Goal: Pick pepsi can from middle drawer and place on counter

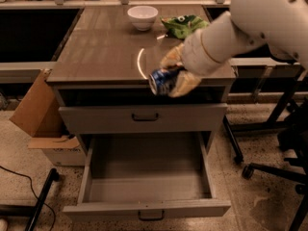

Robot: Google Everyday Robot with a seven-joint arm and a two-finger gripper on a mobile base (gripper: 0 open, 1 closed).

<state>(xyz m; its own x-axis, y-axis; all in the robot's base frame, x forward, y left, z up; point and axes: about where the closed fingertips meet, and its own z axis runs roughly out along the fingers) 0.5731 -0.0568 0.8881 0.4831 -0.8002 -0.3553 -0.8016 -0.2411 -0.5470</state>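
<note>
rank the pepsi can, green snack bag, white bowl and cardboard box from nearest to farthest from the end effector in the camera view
The end effector hangs at the front edge of the counter.
1. pepsi can, clamped in its grip.
2. green snack bag, behind it, back right of the counter.
3. white bowl, back middle of the counter.
4. cardboard box, on the floor, far left.

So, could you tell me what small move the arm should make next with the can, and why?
Probably carry it further in over the counter and lower it: the gripper holds the pepsi can right at the front edge, the middle drawer is empty, and bare surface lies before the white bowl.
</note>
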